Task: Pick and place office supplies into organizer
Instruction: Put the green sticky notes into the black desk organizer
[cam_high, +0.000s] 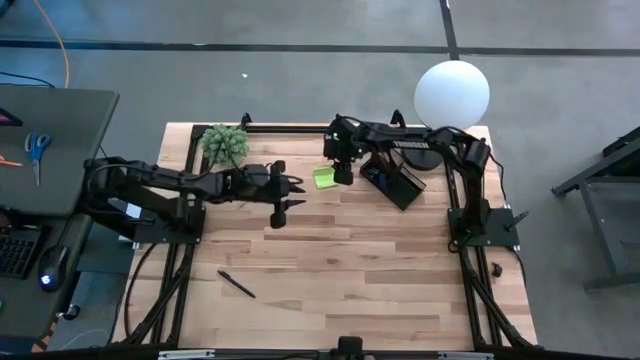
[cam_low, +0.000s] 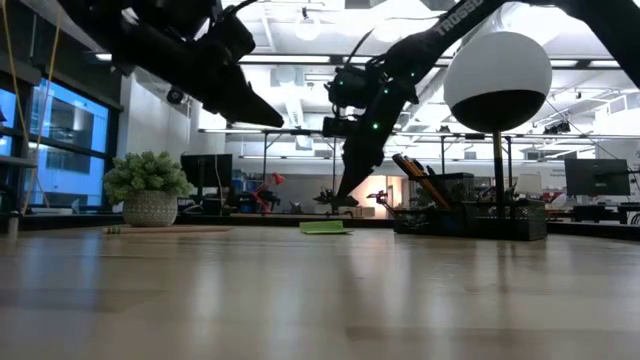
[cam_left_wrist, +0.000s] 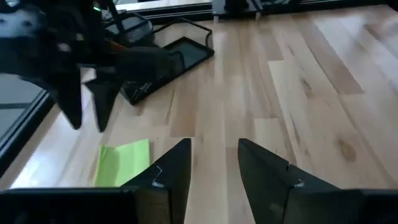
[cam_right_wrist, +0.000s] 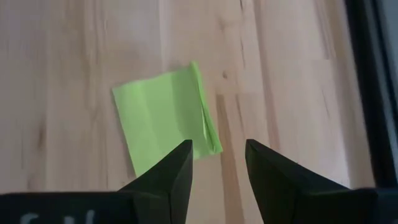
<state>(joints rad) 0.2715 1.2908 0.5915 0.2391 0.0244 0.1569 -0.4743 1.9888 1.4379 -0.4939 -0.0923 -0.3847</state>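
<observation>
The lime-green sticky-note pad (cam_high: 324, 177) lies flat on the wooden table, and also shows in the right wrist view (cam_right_wrist: 165, 115) and the low view (cam_low: 323, 227). My right gripper (cam_high: 343, 172) (cam_right_wrist: 217, 146) hangs open just above the pad's edge, fingers pointing down and touching nothing. The black organizer (cam_high: 395, 180) (cam_low: 470, 215) stands right of the pad, with pens and orange pencils (cam_low: 420, 172) sticking up from it. My left gripper (cam_high: 295, 192) (cam_left_wrist: 214, 146) is open, raised left of the pad. A black pen (cam_high: 237, 284) lies flat nearer the table's near edge.
The potted plant (cam_high: 225, 143) stands at the far left of the table. The white globe lamp (cam_high: 452, 93) stands behind the organizer at the far right. Blue-handled scissors (cam_high: 37, 150) lie on the side desk, off the table.
</observation>
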